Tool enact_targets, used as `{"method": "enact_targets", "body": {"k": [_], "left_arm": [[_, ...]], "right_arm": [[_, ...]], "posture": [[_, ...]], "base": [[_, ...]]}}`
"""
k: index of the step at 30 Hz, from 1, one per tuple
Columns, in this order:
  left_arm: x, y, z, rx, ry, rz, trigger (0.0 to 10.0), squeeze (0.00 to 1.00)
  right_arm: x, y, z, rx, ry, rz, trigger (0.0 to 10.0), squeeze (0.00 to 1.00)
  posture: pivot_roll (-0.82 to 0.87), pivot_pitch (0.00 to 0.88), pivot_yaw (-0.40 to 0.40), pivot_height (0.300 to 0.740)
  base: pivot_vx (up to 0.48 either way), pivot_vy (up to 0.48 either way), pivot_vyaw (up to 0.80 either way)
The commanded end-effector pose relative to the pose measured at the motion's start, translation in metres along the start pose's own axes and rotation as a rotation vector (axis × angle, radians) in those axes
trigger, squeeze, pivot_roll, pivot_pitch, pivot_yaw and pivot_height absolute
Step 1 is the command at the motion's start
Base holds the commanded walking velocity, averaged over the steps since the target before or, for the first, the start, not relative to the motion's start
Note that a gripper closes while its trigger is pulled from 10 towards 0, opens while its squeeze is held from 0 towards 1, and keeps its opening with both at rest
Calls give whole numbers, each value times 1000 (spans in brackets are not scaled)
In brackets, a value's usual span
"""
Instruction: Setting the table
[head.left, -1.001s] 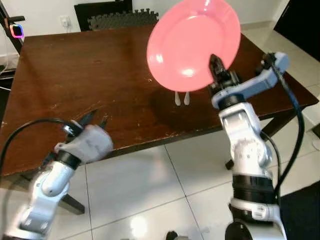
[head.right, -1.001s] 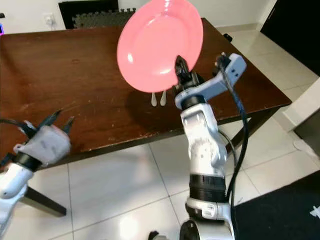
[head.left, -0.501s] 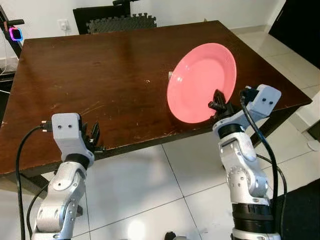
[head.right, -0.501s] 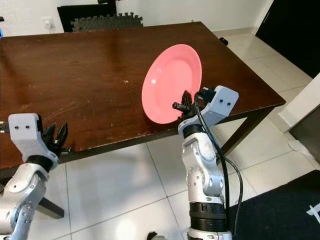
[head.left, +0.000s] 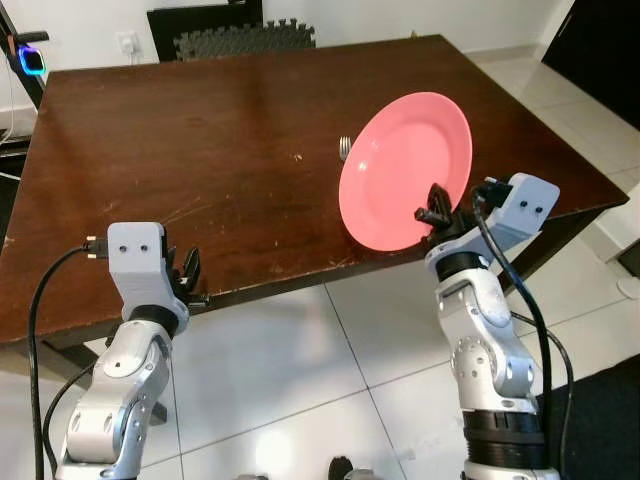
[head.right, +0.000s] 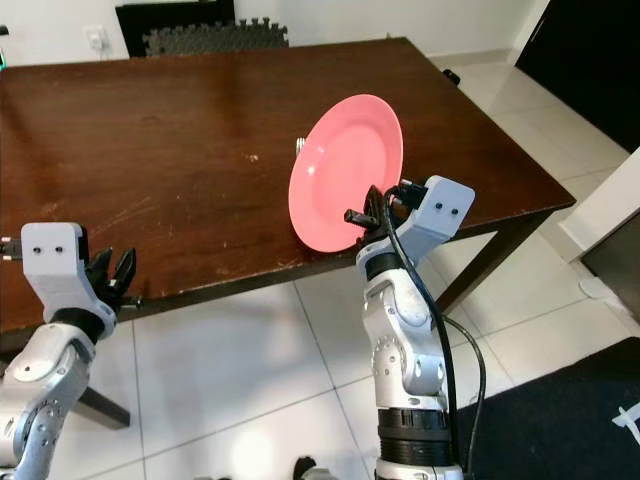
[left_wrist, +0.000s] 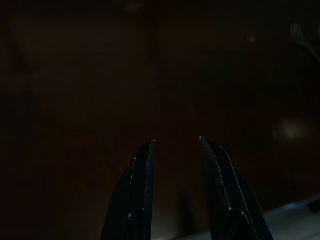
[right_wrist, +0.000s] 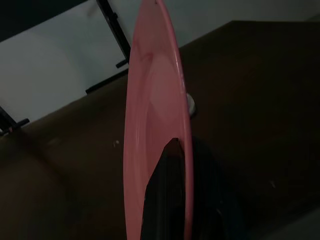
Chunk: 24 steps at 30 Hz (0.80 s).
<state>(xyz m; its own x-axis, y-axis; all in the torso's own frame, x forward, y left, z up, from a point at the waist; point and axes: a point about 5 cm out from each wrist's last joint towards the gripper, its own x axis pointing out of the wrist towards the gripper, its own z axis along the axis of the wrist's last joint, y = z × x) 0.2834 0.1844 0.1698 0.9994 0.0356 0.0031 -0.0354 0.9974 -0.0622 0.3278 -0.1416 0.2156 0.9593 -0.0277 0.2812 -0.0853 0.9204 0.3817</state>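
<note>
We hold the pink plate (head.left: 405, 170) on edge in the closed right pincer (head.left: 436, 207), above the surface (head.left: 190, 140), clear for lowering. Left pincer (left_wrist: 175, 145) hangs open.

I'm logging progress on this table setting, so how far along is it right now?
Well along. Done so far: a fork already lies on the brown table. In hand: the right gripper pinches the pink plate by its lower rim, tilted nearly on edge above the table's near edge. Left: laying the plate flat. The left gripper hangs open and empty at the table's edge.
</note>
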Motion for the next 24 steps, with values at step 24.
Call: {"method": "enact_targets", "body": {"k": [24], "left_arm": [[0,5,-1,18,32,20,10000,0]], "right_arm": [[-3,-2,-9,-2,10,-3,10000,0]], "posture": [[89,126,43,740]], "base": [[-479,0,0]]}}
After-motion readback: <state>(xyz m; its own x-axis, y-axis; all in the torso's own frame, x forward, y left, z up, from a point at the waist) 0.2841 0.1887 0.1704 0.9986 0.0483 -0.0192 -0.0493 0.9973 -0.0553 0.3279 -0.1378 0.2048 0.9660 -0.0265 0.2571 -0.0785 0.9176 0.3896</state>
